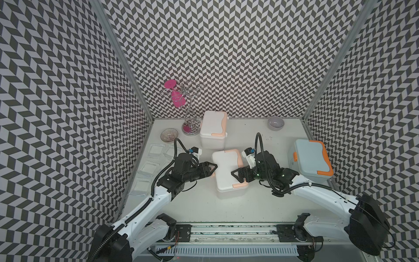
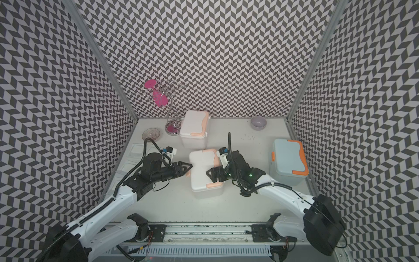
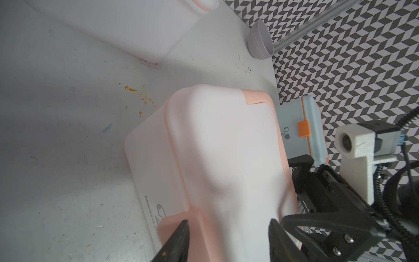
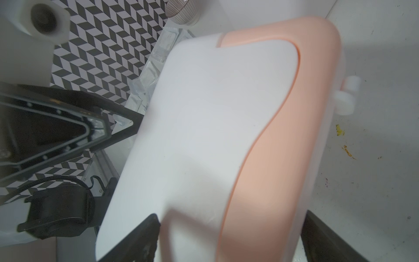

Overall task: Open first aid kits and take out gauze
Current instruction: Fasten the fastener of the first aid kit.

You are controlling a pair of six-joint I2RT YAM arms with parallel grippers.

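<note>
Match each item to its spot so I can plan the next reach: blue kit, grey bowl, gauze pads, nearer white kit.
Items:
1. blue kit
2. grey bowl
3. gauze pads
4. nearer white kit

Places:
A. between the left gripper and the right gripper
B. along the left wall
C. by the right wall
D. at the back wall, right of centre

Pairs: 1-C, 2-D, 3-B, 4-A

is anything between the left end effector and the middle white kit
Nothing visible. The left end effector is right at the middle white kit, its fingers either side of the lid edge by the peach latch. The right end effector is at the kit's opposite side.
</note>
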